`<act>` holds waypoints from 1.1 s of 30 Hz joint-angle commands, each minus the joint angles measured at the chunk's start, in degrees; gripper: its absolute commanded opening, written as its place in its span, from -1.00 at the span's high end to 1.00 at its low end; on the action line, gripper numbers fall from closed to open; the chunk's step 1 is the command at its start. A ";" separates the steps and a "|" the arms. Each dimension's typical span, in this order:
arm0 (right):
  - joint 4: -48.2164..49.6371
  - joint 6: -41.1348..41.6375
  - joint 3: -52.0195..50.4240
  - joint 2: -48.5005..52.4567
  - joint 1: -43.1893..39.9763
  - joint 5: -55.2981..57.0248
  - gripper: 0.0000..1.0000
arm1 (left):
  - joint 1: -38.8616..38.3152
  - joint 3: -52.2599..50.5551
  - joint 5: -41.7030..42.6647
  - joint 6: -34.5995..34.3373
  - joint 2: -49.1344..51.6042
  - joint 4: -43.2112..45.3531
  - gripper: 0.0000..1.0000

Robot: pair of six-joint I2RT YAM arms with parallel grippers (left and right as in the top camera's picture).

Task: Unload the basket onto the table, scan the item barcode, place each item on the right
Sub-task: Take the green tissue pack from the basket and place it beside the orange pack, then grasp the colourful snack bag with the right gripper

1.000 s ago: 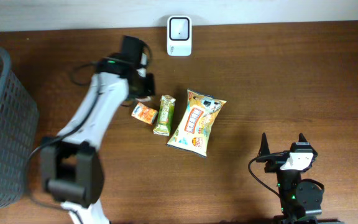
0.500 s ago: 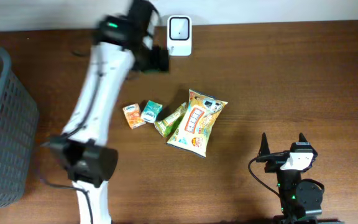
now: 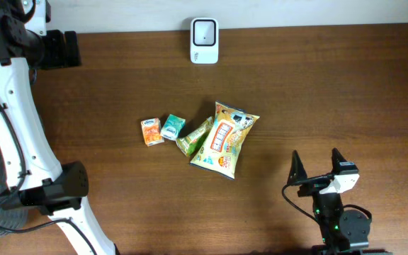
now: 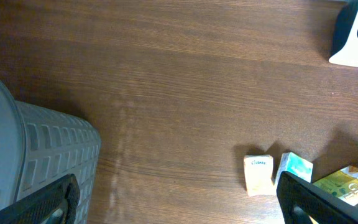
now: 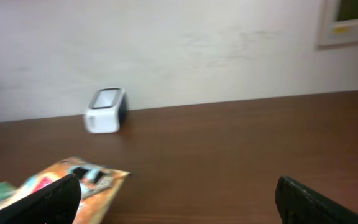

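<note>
Items for scanning lie in a loose cluster mid-worktop: an orange box (image 3: 151, 132), a teal box (image 3: 173, 127) just beside it, a green pouch (image 3: 195, 137), and a snack bag (image 3: 224, 139) whose edge the pouch touches or overlaps. None is held. No barcode can be made out on any upper face; the print is too small to read.

Scanner (image 3: 204, 30) stands at the back edge of the worktop (image 3: 331, 85), well apart from the cluster, window facing up.

Left pincer (image 3: 66, 48) hangs at the back left, near the basket (image 4: 55, 149). Its fingers are spread wide with nothing between them. Right pincer (image 3: 316, 166) sits at the front right, likewise spread wide and empty, well apart from the snack bag.

Assessment: the pick step is not yet begun, and no scan is in hand. The next move calls for one arm to come over a single item, most plainly the snack bag. It must close on that item without dragging its neighbours, then present the barcode face to the scanner window. The item may need turning to find that face.
</note>
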 commanded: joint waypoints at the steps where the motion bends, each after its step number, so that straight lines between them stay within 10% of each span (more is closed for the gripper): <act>1: 0.09 2.10 7.23 4.83 0.35 -10.56 -0.97 | 0.15 0.39 0.61 1.14 -0.02 -0.04 -0.99; 9: -32.46 3.48 58.42 64.41 0.35 -27.80 -0.97 | 0.15 0.39 0.61 1.14 -0.02 -0.04 -0.98; 11: -30.84 5.07 59.34 75.28 0.37 -42.88 -0.97 | 0.15 0.39 0.61 1.14 -0.02 -0.04 -0.98; 15: -29.75 6.10 59.34 95.03 3.87 -38.88 -0.97 | 0.15 0.39 0.61 1.14 -0.02 -0.04 -0.99; 26: -8.20 10.99 59.32 107.62 13.70 -32.24 -0.98 | 0.15 0.39 0.63 1.14 -0.02 -0.04 -0.99; 27: -8.15 12.26 59.30 109.02 14.38 -31.78 -0.80 | 0.15 0.39 0.61 1.14 -0.02 -0.04 -0.99; 30: -8.13 13.46 59.36 109.83 13.09 -32.26 0.57 | 0.15 0.39 0.61 1.14 -0.02 -0.04 -0.98; 33: -8.48 12.35 59.39 105.31 11.45 -35.52 0.86 | 0.15 0.39 0.61 1.14 -0.02 -0.04 -0.99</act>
